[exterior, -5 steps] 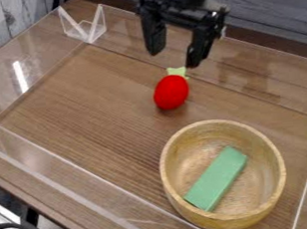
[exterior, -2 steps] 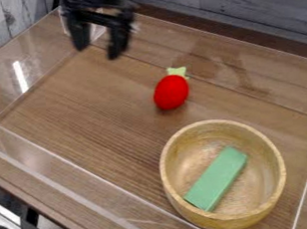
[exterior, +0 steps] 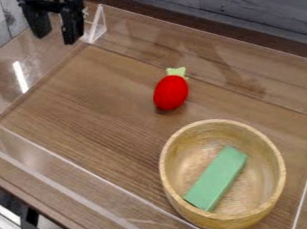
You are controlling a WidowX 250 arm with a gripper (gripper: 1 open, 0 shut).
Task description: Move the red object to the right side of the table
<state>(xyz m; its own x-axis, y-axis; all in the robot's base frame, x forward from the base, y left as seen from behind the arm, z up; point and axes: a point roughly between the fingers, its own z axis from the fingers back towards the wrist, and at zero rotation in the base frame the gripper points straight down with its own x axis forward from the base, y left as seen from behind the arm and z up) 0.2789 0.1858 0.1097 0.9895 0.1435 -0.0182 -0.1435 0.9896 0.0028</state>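
Observation:
The red object (exterior: 172, 91), a small glossy strawberry-like toy with a pale green tip, lies on the brown wood-grain table (exterior: 89, 112) near its middle. My gripper (exterior: 54, 26) hangs at the far left corner, well away from the toy, above the acrylic wall. Its two dark fingers (exterior: 37, 23) stand apart and open, with nothing between them.
A round light wooden bowl (exterior: 180, 172) sits at the front right and holds a green rectangular block (exterior: 217, 177). Low clear acrylic walls (exterior: 40, 160) edge the tabletop on all sides.
My gripper has swept left along the back of the table, from above the toy to the far left corner. It stayed open. The toy and the bowl have not moved.

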